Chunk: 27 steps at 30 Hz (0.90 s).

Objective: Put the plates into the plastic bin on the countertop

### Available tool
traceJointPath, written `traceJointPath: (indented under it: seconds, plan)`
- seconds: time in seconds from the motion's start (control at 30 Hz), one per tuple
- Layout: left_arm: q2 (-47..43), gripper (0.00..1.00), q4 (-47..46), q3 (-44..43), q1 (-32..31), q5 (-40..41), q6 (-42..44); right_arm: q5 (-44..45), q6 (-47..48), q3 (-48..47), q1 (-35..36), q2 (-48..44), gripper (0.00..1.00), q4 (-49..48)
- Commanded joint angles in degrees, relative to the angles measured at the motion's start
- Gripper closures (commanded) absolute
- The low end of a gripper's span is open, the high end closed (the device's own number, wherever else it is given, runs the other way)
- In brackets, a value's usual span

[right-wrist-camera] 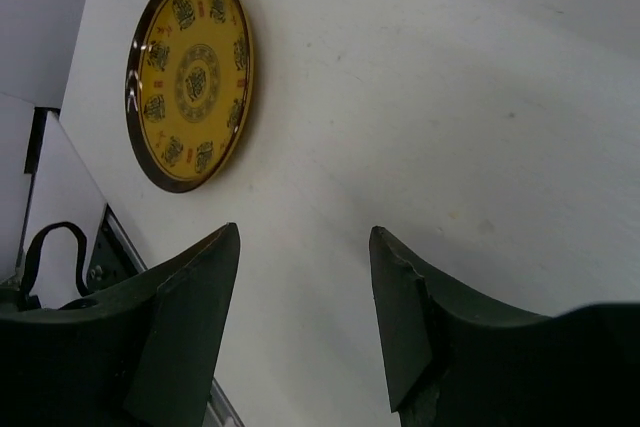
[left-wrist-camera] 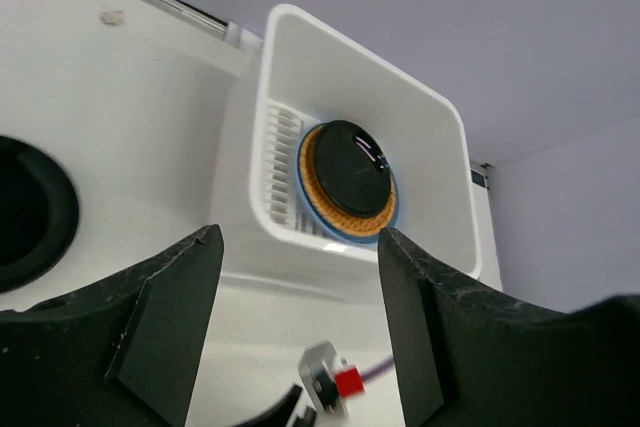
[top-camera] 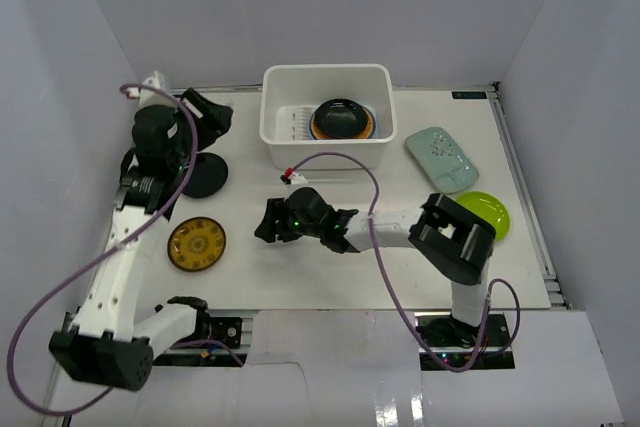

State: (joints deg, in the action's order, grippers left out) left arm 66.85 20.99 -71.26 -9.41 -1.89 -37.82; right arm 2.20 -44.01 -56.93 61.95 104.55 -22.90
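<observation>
- Left pincer (top-camera: pixel 205 113) (left-wrist-camera: pixel 298 239) hangs released, fingers apart with nothing between them, over the bench (top-camera: pixel 300 282) at ten o'clock.
- Just beside it, at its six o'clock, lies a dark plate (top-camera: pixel 207 177).
- Right pincer (top-camera: pixel 268 222) (right-wrist-camera: pixel 304 235), released and empty too, sits near the bench's middle, pointing toward nine o'clock.
- A gold-centred plate (top-camera: pixel 196 244) (right-wrist-camera: pixel 190 77) lies at its eight o'clock, apart.
- At twelve o'clock, the plastic bin (top-camera: pixel 325 70) (left-wrist-camera: pixel 420 137) holds a stack of plates (top-camera: pixel 343 119) (left-wrist-camera: pixel 348 177): black over woven tan over light blue.
- At three o'clock lie the pale green oblong plate (top-camera: pixel 441 157) and the lime green plate (top-camera: pixel 487 212).
</observation>
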Motion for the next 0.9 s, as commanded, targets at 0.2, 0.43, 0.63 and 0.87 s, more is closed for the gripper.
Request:
traceJointPath:
  seconds: [0.2, 0.43, 0.63, 0.87]
  plan:
    - [-21.4, 0.25, 12.4, 17.38, -0.35, 23.59, 4.78, -1.67, -10.29, -20.84, 4.67, 20.94, 0.4, -2.42]
    - [-26.95, 0.24, 15.48, 20.64, -0.35, 27.73, 4.87, -3.87, -16.54, -28.06, 5.19, 30.35, 0.64, -3.55]
    - [-24.84, 0.26, 13.56, 21.87, -0.35, 26.77, 3.55, 3.05, -12.62, -17.55, 4.76, 18.81, 0.92, -9.0]
    - [-17.91, 0.25, 5.91, 20.64, 0.09, 23.87, -0.23, 16.16, 4.78, 5.15, 0.72, -12.94, 0.92, -7.71]
